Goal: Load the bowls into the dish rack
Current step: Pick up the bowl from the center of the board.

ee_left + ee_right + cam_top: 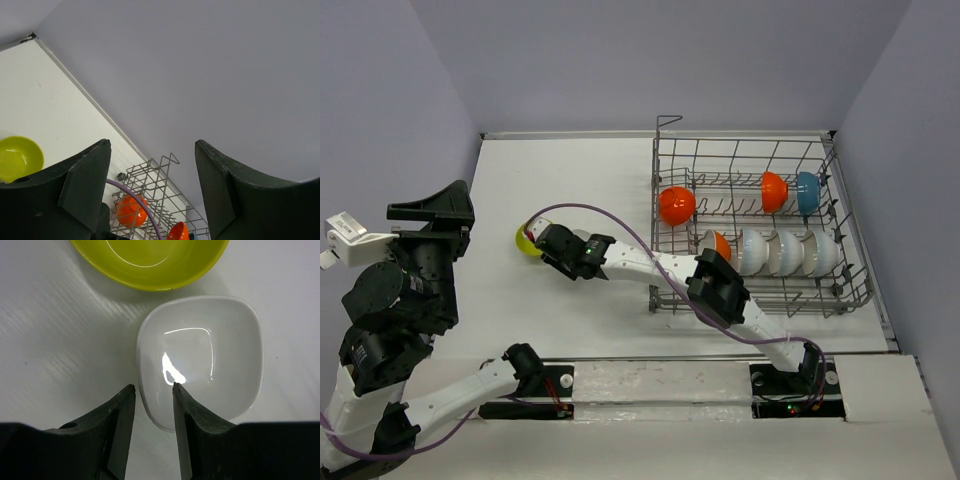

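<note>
A squarish white bowl [210, 365] lies on the table, close to a yellow-green bowl [150, 260] beyond it. My right gripper [153, 386] is open and straddles the white bowl's left rim, one finger over the inside and one outside. From above, that gripper [552, 243] reaches left of the dish rack [750, 160], beside the yellow-green bowl [524, 240]. The rack holds three orange-red bowls [676, 205], a blue one [807, 192] and a row of white ones [785, 252]. My left gripper [152, 145] is open, empty and raised at the far left.
The left arm's gripper [440, 222] hovers over the table's left edge, aimed at the back wall. The right arm's purple cable [620, 225] loops over the table toward the rack. A smaller orange bowl [721, 243] stands in the rack's front row.
</note>
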Available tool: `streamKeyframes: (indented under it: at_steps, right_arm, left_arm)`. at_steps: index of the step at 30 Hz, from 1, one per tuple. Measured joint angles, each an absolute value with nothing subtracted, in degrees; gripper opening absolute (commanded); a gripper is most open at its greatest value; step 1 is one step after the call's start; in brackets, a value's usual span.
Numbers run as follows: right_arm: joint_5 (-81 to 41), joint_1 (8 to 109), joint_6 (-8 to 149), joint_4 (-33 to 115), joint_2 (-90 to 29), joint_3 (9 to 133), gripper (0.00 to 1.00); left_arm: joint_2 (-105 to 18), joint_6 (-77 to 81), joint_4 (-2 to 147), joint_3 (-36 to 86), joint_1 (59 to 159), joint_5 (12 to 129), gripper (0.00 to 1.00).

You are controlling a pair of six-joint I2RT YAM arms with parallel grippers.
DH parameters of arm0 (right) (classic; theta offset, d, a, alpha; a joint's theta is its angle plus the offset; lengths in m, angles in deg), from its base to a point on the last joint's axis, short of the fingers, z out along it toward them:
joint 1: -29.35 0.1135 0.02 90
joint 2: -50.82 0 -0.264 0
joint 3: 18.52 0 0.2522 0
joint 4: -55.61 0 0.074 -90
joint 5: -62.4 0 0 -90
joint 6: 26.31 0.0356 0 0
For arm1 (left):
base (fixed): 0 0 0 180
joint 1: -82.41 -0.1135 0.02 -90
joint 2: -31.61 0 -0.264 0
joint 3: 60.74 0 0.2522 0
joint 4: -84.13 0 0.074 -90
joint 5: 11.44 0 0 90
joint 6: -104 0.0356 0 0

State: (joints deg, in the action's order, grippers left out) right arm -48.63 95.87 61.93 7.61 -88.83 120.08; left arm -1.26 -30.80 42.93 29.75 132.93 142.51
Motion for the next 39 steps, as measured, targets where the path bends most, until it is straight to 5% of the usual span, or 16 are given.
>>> streamKeyframes:
  at_steps: [33, 39]
  right_arm:
    - [-47.89, 95.87, 61.98, 7.76, -90.19, 120.08, 0.24]
    - [-47.91, 95.87, 61.98, 7.76, -90.21, 120.14, 0.12]
  left_arm:
    - [-1.26, -30.8, 42.95, 29.53, 132.93, 142.51, 0.77]
    - [-1.26, -30.8, 42.97, 29.53, 132.93, 142.55, 0.77]
